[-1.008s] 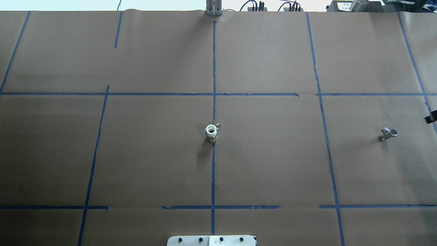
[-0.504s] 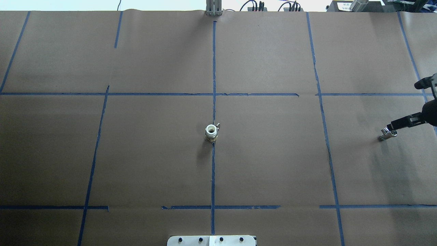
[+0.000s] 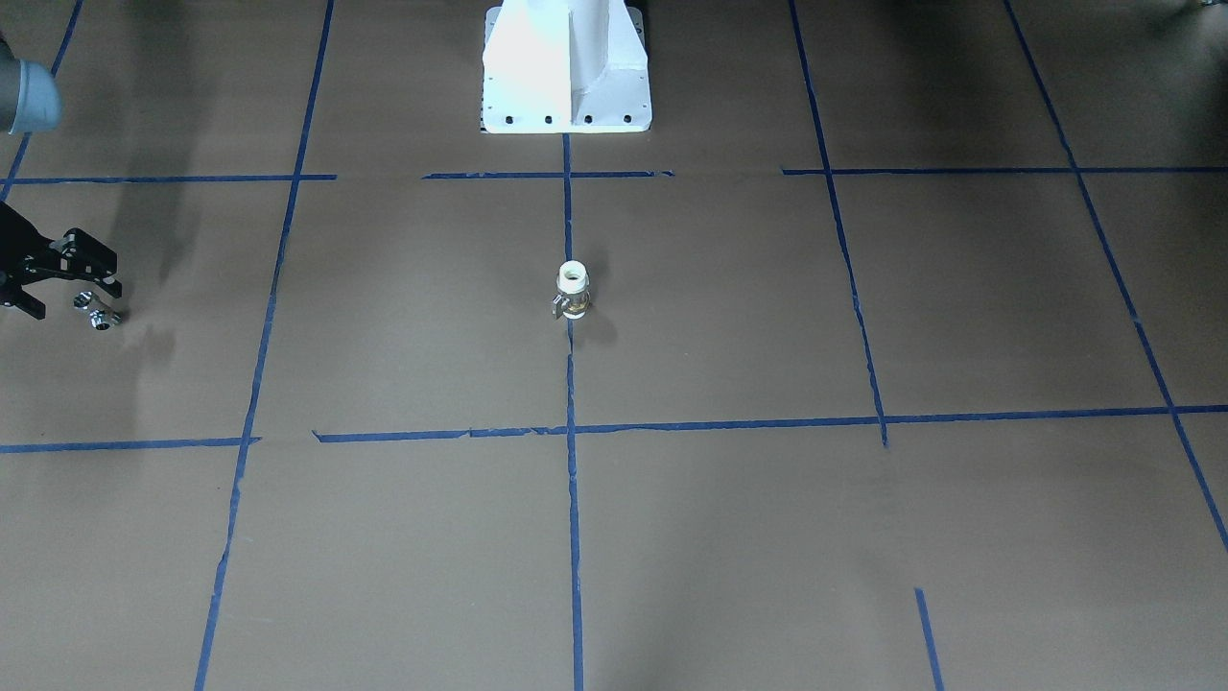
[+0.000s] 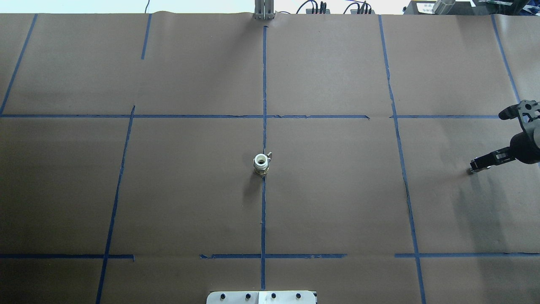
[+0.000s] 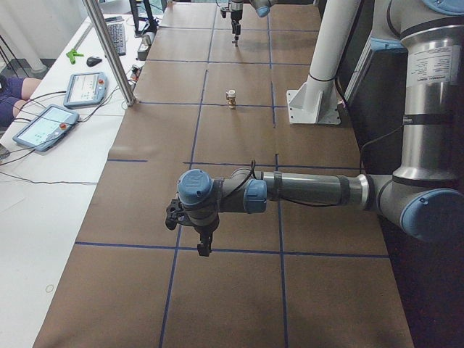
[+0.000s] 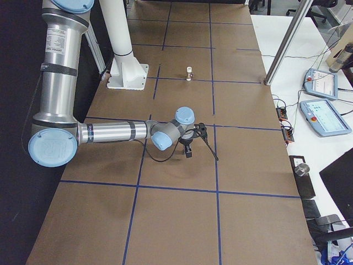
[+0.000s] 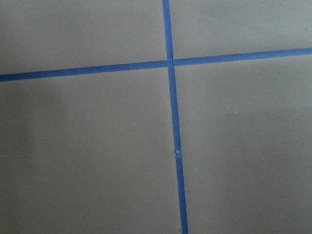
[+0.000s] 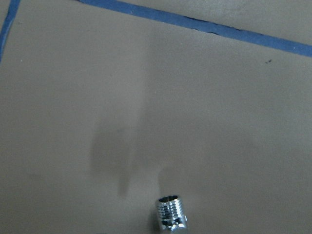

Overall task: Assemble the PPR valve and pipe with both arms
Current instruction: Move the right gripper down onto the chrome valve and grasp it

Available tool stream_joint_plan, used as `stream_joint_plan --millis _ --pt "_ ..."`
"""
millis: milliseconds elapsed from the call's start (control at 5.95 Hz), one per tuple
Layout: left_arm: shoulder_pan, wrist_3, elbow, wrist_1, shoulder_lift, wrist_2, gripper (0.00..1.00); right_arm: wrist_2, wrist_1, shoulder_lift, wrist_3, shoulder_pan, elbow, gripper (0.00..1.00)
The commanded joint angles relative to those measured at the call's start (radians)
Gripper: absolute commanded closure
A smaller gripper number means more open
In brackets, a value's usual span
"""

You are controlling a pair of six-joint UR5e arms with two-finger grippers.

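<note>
The PPR valve (image 4: pixel 261 164) stands upright on the blue centre line, white collar up, and also shows in the front view (image 3: pixel 573 291). The chrome pipe (image 3: pixel 96 312) lies on the paper far to my right. In the overhead view only its end (image 4: pixel 470 171) peeks out under a finger. My right gripper (image 4: pixel 489 139) hovers over the pipe, open and empty, as the front view (image 3: pixel 77 296) also shows. The right wrist view shows the pipe's threaded end (image 8: pixel 170 212) at the bottom edge. My left gripper (image 5: pixel 199 243) hangs high over bare paper far from the valve. I cannot tell its state.
The white pedestal (image 3: pixel 566 67) stands at the near edge of the table in front of the valve. Blue tape lines (image 4: pixel 264 84) cross the brown paper. A metal post (image 5: pixel 109 51) and tablets (image 5: pixel 43 127) are at the far side.
My right gripper came in from the right edge and moved left over the pipe, which it now mostly covers from above. The valve and the pipe have not moved.
</note>
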Motion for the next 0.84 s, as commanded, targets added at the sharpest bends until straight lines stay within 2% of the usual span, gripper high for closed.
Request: stream_joint_plan --millis 0,168,504,672 --pt "0.000 0.000 0.001 0.000 0.000 0.000 0.00 -0.002 0.000 0.009 0.000 -0.004 -0.007 0.80" --pt "0.000 0.001 0.001 0.000 0.000 0.000 0.00 -0.002 0.002 0.009 -0.002 -0.004 -0.004 0.99" --pt "0.000 0.001 -0.001 0.000 0.001 0.000 0.00 -0.002 0.002 0.013 0.000 -0.001 0.025 1.00" --pt "0.000 0.001 -0.001 0.000 0.001 0.002 0.00 0.003 -0.014 0.015 0.010 -0.001 0.073 1.00"
